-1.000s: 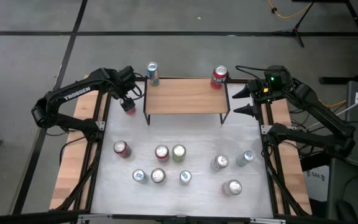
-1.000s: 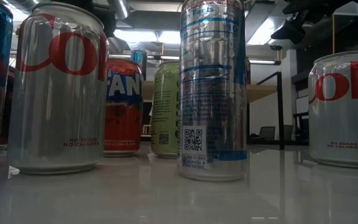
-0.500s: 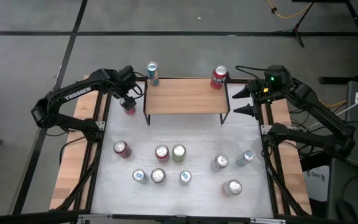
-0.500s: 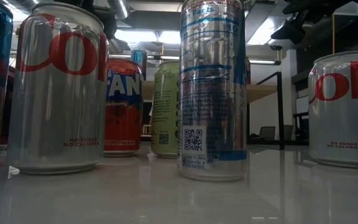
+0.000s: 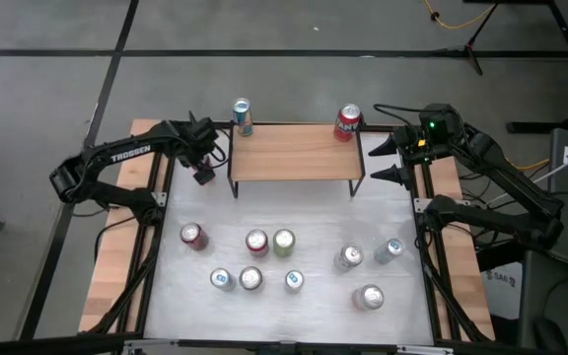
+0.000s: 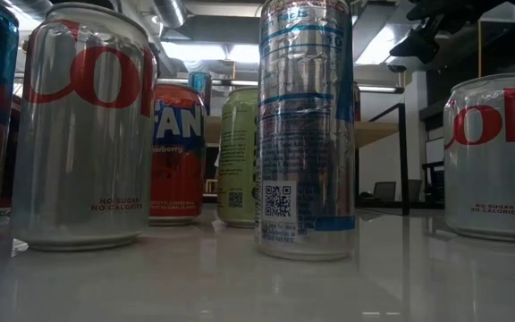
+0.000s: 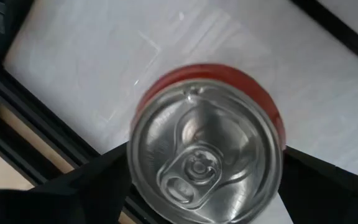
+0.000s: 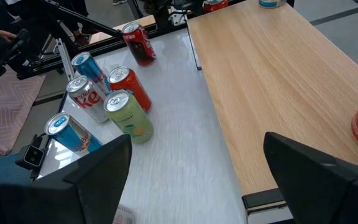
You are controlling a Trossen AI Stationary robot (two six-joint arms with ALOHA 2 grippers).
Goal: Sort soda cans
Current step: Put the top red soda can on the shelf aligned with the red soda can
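Your left gripper (image 7: 204, 205) hangs spread wide directly above a red can (image 7: 207, 158) standing upright on the white table (image 7: 104, 56), one finger either side of it, touching nothing I can see. Expect a smooth, slippery, thin wall that dents if squeezed; clamp it across the body below the silver rim. Your right gripper (image 8: 197, 180) waits open by the wooden shelf (image 8: 272, 74), holding nothing, with the other soda cans (image 8: 114, 93) further ahead.
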